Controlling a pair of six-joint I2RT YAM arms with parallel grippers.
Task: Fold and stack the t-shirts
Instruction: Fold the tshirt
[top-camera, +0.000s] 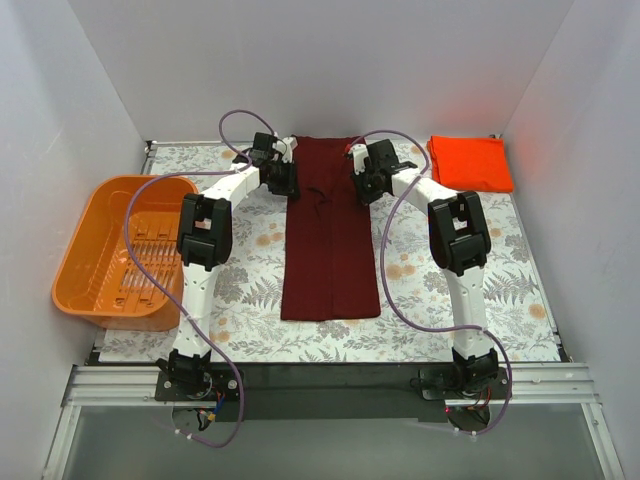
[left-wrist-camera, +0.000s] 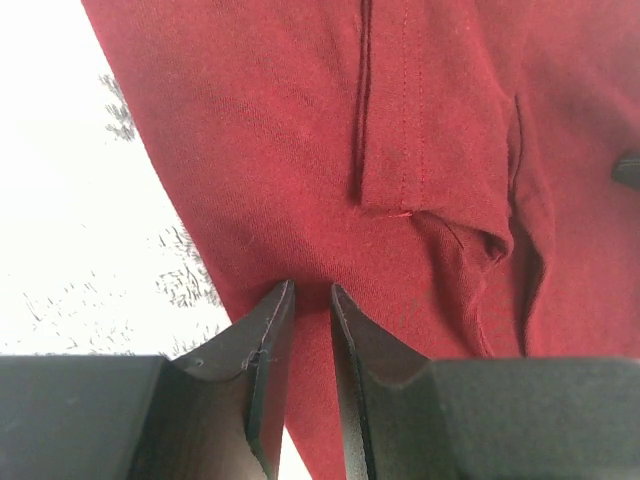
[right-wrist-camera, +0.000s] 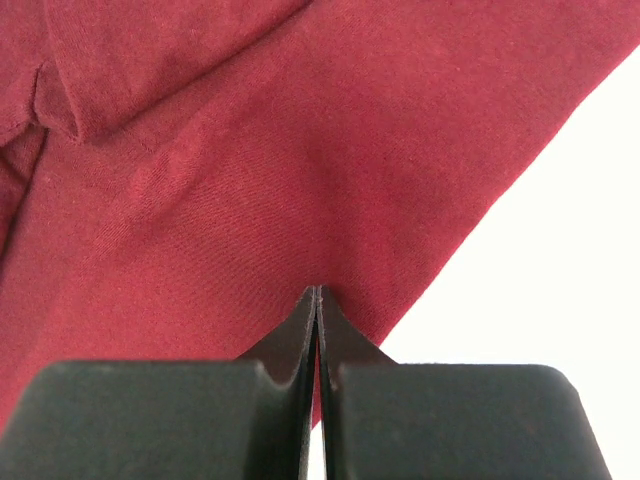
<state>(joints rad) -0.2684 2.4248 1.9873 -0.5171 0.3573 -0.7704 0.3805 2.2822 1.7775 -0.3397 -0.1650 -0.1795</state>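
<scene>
The dark maroon t-shirt (top-camera: 330, 240) lies as a long narrow strip down the middle of the table, sleeves folded in. My left gripper (top-camera: 284, 178) sits at its far left edge. In the left wrist view the jaws (left-wrist-camera: 310, 288) stand a narrow gap apart over the maroon cloth (left-wrist-camera: 300, 150), near a sleeve hem. My right gripper (top-camera: 361, 180) is at the strip's far right edge. Its fingertips (right-wrist-camera: 317, 290) are pressed together where they meet the cloth (right-wrist-camera: 250, 180), close to its border. The bright orange-red t-shirt (top-camera: 470, 163) rests as a folded rectangle at the far right.
An orange plastic basket (top-camera: 75, 260) stands tilted at the left edge of the table. The tabletop carries a fern-print cover (top-camera: 430, 300). White walls close in on the left, back and right sides.
</scene>
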